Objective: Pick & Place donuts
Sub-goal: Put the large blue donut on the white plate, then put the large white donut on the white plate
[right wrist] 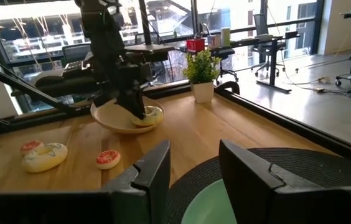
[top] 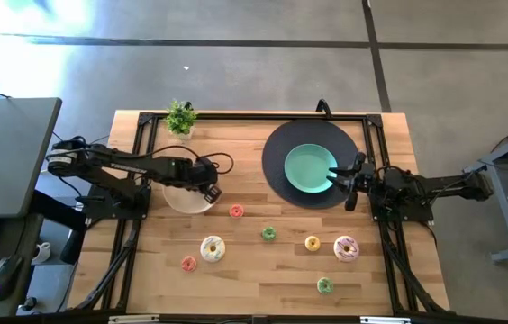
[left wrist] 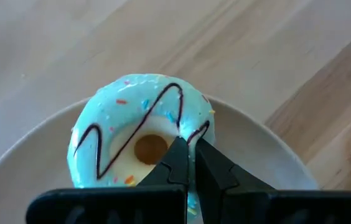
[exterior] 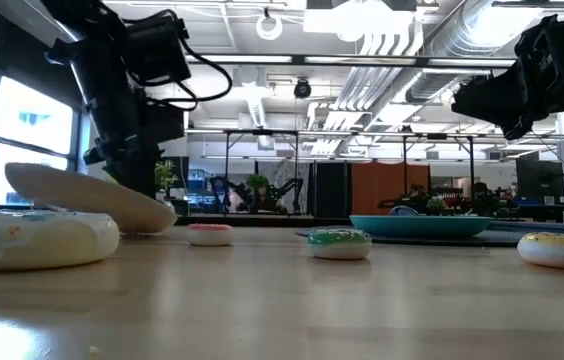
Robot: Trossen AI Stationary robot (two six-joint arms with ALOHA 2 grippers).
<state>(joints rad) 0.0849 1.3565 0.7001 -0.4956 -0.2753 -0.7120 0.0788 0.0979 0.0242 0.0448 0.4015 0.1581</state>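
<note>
Left gripper (top: pixel 211 191) sits at center-left of your high view, over the edge of the beige plate (top: pixel 180 200). Your left wrist view shows its fingers (left wrist: pixel 177 163) pinched together on the rim of a blue-iced donut (left wrist: pixel 139 134) with a dark zigzag line, which lies on that plate. In the low view the plate (exterior: pixel 82 195) is tilted, one side lifted off the table (top: pixel 254 270).

Right gripper (top: pixel 355 180) hovers at center-right, over the teal plate (top: pixel 308 168) on the dark round mat (top: pixel 276 153). Its fingers stand apart with nothing between them; you can see the gap in the right wrist view (right wrist: pixel 194 171).

Loose donuts on the table in your high view:
- small red donut (top: pixel 236 211), just right of the beige plate
- white iced donut (top: pixel 212 248), lower center-left
- small pink donut (top: pixel 189 264), lower left of the white one
- small green donut (top: pixel 269 234), center
- small yellow donut (top: pixel 312 243), right of center
- pink iced donut (top: pixel 346 248), beside the yellow one
- second small green donut (top: pixel 325 285), lower right

Potted plant (top: pixel 180 118) stands at the table's upper-left edge.
</note>
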